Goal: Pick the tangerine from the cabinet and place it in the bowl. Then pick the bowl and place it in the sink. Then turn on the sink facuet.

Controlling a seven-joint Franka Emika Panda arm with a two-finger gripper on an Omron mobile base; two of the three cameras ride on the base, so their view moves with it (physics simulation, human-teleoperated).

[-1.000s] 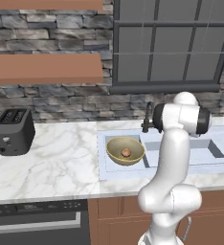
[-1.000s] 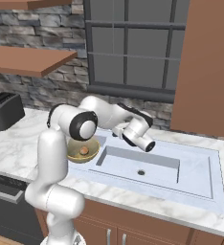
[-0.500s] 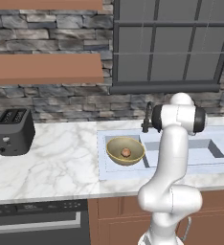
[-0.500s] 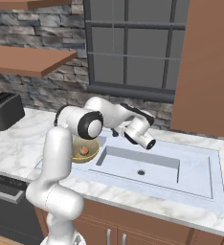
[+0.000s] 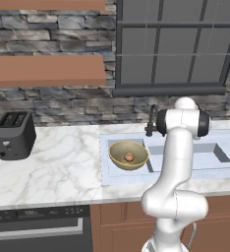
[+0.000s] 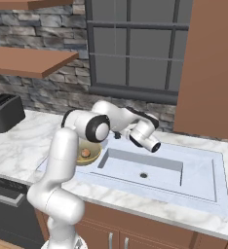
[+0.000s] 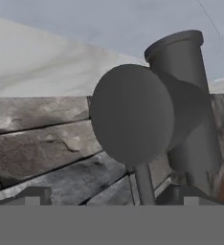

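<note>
Stone wall behind, sink facuet (image 7: 147,115) tilted, tangerine (image 5: 129,157) in bowl (image 5: 129,155)

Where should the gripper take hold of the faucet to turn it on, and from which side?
Best guess: the faucet's thin lever, the one slim part open jaws could straddle. The gripper already faces it head-on, tips either side. In the left base view the faucet stands at the sink's back rim.
</note>
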